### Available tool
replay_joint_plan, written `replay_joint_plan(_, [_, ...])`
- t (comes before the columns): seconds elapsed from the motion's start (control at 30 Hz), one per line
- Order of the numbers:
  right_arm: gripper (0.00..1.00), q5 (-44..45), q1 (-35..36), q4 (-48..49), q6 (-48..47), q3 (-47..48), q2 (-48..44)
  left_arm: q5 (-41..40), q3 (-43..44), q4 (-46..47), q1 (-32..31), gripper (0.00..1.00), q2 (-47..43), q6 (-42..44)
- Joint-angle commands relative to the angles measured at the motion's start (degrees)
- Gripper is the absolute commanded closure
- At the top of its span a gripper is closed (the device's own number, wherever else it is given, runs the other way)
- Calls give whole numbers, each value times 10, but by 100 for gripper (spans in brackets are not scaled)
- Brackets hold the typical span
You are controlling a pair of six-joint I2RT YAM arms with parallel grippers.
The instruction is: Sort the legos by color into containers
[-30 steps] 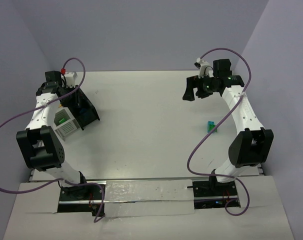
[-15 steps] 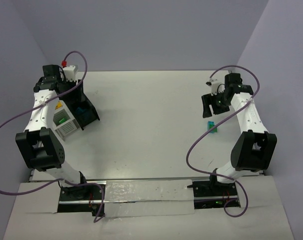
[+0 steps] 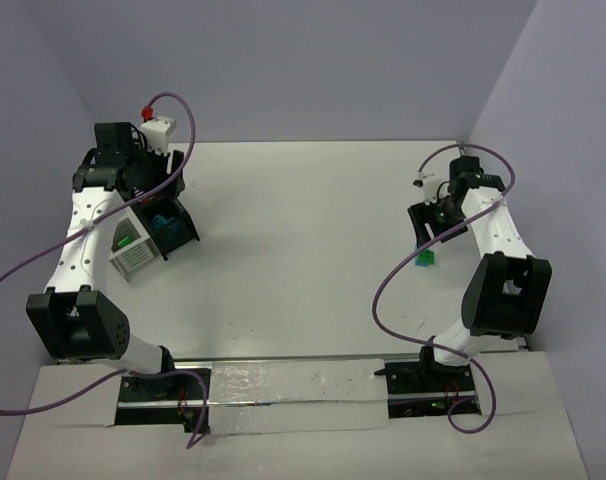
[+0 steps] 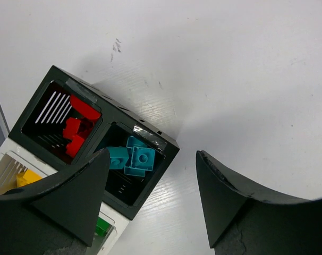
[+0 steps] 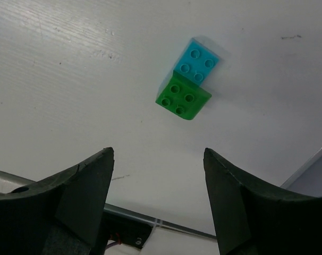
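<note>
On the left, at the table's [image 3: 303, 250] left edge, we find the containers [image 4: 114, 110], a black pair of compartments joined to white ones. One black compartment holds red legos [image 4: 76, 126], and the one to its right holds teal legos [image 4: 135, 157]. In the white bins a yellow piece [image 4: 27, 178] and a green piece [image 4: 101, 226] show, both partly hidden by a finger. Our left gripper [image 4: 152, 155] hangs above the teal compartment, jaws apart and carrying nothing. Well apart on the right, the right gripper [image 5: 158, 153] hangs over bare tabletop, released too, with nothing between its fingers. Close by lie two loose bricks, a cyan brick [image 5: 198, 59] and a green brick [image 5: 183, 99], touching each other, studs up.
</note>
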Motion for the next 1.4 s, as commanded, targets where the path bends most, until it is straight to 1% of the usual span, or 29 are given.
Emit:
replay_joint_plan(0.0, [28,-40,-3,1,-163,-8,-8,74,-3,7,-3,25,-24,44])
replay_joint_plan(0.07, [31,-50,-4,-13,-268,-8,11,97,9,-3,-4,25,-16,59])
replay_joint_plan(0.23, [33,-55,-2,-39,-421,14,56,114,41,-33,-4,25,3,57])
replay_joint_plan(0.4, [33,-65,0,-74,-503,44,91,115,44,-39,-4,25,2,43])
replay_joint_plan(0.43, [31,-63,3,-81,-524,44,99,108,42,-38,-18,25,-1,38])
replay_joint_plan(0.57, [30,-45,8,-70,-553,21,101,98,36,-35,-21,25,-5,28])
replay_joint_plan(0.73, [31,-23,14,-22,-565,-15,100,88,32,-32,-25,25,-9,16])
replay_joint_plan(1.13, [33,-24,15,25,-551,-21,133,76,51,-42,-27,25,9,14])
replay_joint_plan(1.27, [36,-22,19,41,-546,-32,135,74,54,-43,-27,25,15,15])
replay_joint_plan(1.37, [44,-22,19,55,-544,-40,134,72,57,-45,-27,25,20,18])
